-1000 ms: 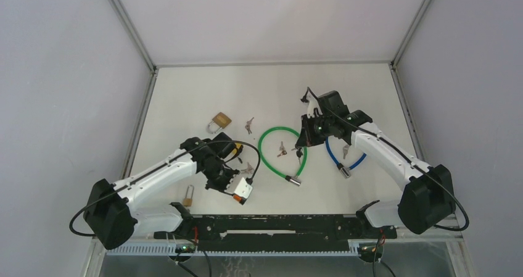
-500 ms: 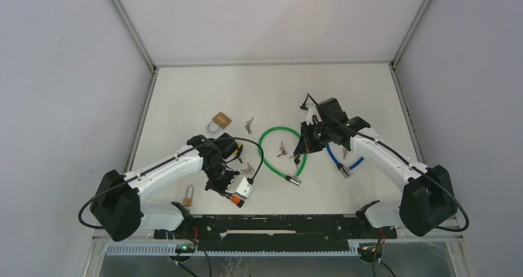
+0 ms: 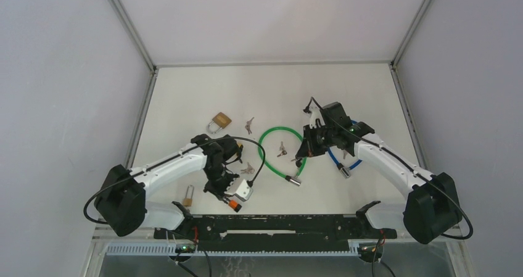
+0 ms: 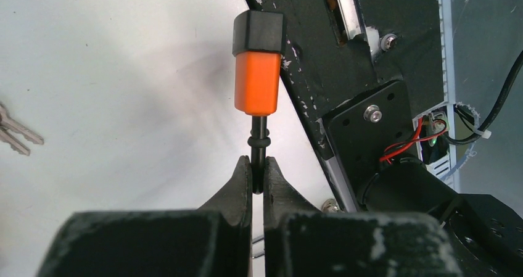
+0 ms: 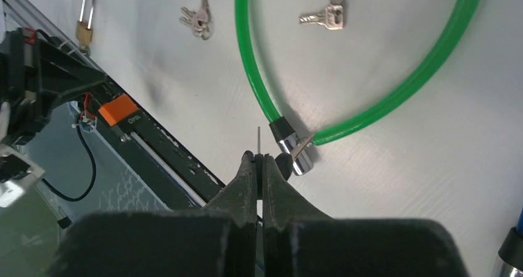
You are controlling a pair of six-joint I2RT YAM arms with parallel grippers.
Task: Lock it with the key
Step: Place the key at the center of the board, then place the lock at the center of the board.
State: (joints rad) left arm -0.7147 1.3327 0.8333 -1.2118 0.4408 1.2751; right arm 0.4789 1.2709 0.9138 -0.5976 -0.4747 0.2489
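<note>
As the green cable lock (image 3: 269, 158) lies looped near the middle of the table (image 3: 185, 92), it serves as the marker for everything else. Farthest to its left, near the table's front edge, lies a small brass padlock (image 3: 188, 195), and a larger brass padlock (image 3: 219, 121) sits left of the loop toward the back. Between these and the cable, the left fingers (image 4: 248, 179) are pressed together on a thin black stem that carries the orange lock (image 4: 258, 82), whose black cap points toward the front rail; whether that lock touches the table cannot be told. Just beside the loop's left side lies a bunch of keys (image 3: 247, 168), and a second bunch (image 3: 249, 125) lies just outside the loop's upper left. Inside the loop lies a third set of keys (image 3: 282, 148). At the cable's right edge, above its metal end piece (image 5: 296, 155), the right fingers (image 5: 251, 169) are clamped tight on a thin metal blade (image 5: 258, 138), apparently a key seen edge-on, which sticks out beyond the tips well above the table, clear of that end piece. To the right of the green cable, partly under the right arm, lies a blue cable lock (image 3: 345, 164).
</note>
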